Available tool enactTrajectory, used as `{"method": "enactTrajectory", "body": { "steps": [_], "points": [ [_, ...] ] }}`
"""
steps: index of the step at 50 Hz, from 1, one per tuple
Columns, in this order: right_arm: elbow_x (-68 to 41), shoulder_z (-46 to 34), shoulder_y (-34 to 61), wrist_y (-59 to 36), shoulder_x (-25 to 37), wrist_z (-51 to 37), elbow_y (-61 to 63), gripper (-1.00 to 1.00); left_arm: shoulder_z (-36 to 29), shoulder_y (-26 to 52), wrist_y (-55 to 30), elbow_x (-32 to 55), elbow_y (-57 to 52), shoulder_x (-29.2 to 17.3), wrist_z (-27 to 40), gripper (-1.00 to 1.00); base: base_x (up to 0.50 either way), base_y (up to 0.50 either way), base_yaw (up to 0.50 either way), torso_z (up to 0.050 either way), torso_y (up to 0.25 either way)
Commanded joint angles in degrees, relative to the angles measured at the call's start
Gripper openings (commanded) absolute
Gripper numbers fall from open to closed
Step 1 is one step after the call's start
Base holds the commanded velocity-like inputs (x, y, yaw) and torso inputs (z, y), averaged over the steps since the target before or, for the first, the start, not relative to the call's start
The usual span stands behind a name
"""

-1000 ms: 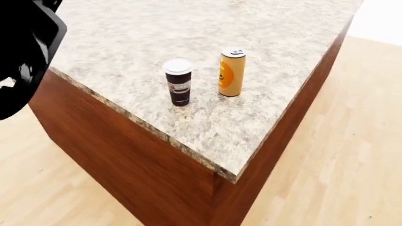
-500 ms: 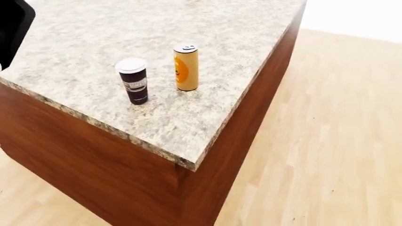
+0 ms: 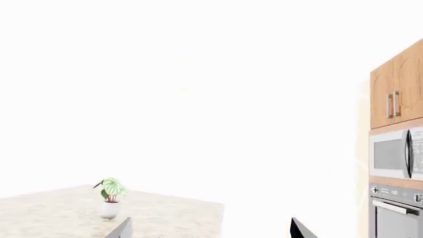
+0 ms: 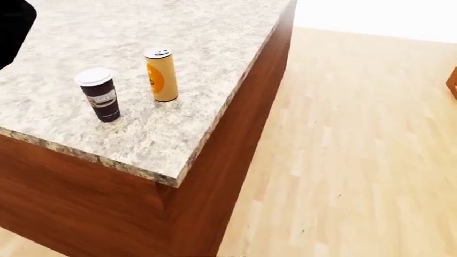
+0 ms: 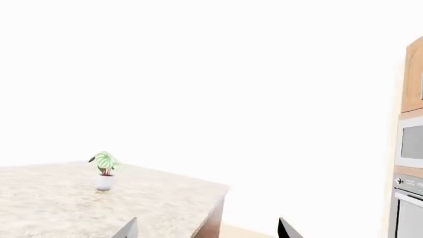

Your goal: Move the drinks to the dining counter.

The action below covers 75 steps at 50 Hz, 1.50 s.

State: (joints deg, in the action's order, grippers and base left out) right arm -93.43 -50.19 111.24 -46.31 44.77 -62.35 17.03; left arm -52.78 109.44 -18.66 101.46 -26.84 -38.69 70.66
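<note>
- Since the earlier frame, head view: the paper cup (image 4: 99, 99) and can (image 4: 162, 74) have slid toward nine o'clock as the view swings right; both stand upright, apart, on the dining counter (image 4: 214, 59), so apparently delivered
- Left wrist view: left gripper (image 3: 208, 229) spread open, empty; plant (image 3: 110, 197) at seven o'clock, oven (image 3: 396, 208) at four
- Right wrist view: right gripper (image 5: 206, 229) open, empty; carton unseen

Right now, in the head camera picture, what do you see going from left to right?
Dark brown paper cup → orange-yellow can → the dining counter's edge → wooden floor.
</note>
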Motion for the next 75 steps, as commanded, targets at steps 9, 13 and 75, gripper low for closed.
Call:
{"method": "enactTrajectory", "body": {
  "steps": [9, 13, 75],
  "points": [
    [-0.3, 0.2, -1.1, 0.3, 0.4, 0.0, 0.3, 1.00, 0.3, -0.7, 0.3, -0.1, 0.8, 0.1, -0.7, 1.00, 0.02, -0.08, -0.50, 0.000, 0.000],
    [-0.1, 0.2, -1.4, 0.5, 0.3, 0.1, 0.3, 1.00, 0.6, -1.0, 0.6, -0.1, 1.4, -0.1, -1.2, 1.00, 0.02, -0.08, -0.50, 0.000, 0.000],
    [-0.1, 0.2, 0.4, -1.7, -0.7, 0.5, 0.0, 1.00, 1.9, 0.2, -0.4, 0.5, 1.4, -0.5, -0.6, 1.00, 0.00, -0.08, -0.50, 0.000, 0.000]
  ]
}}
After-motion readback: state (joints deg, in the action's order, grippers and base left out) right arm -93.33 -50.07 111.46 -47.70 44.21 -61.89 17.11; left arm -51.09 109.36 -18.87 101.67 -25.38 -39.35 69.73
